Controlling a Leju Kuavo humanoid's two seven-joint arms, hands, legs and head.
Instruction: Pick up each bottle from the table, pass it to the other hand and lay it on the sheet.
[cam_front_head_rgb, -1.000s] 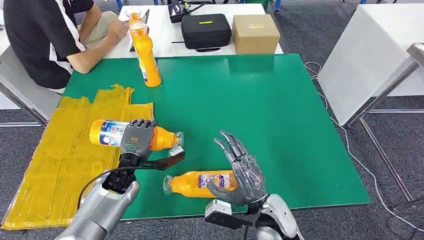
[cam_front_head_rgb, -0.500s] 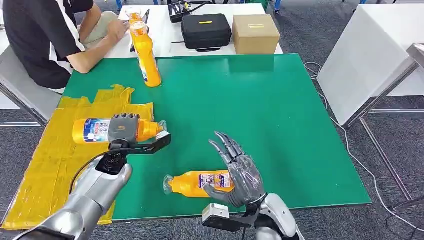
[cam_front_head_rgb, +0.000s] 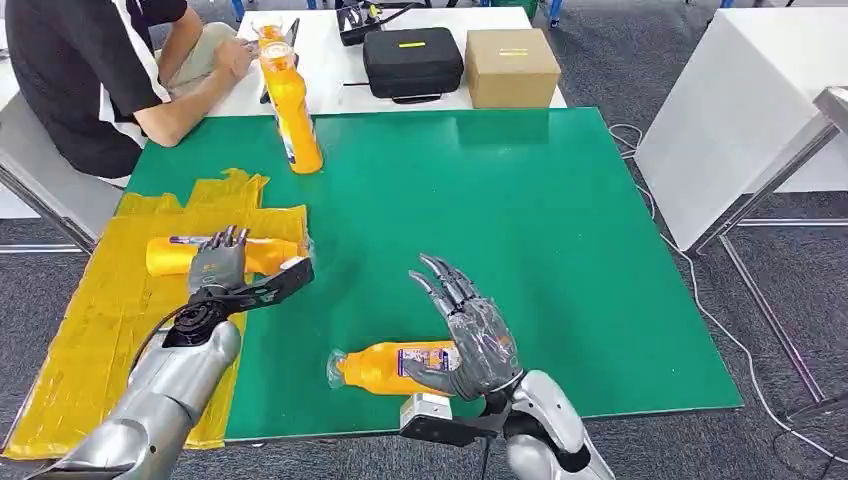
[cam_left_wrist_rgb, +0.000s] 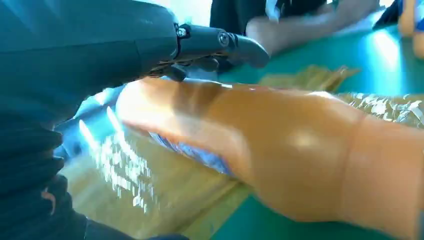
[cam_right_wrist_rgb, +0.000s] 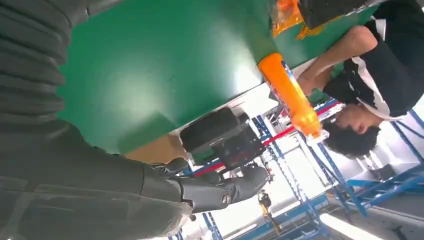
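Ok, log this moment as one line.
left hand: open, bottle released on sheet | right hand: open beside lying bottle | upright bottle: untouched

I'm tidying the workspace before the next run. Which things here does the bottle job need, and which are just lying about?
Needed:
bottle by the left robot hand, on the sheet
lying bottle near the right robot hand
upright bottle
yellow sheet

Lying about:
black case
cardboard box
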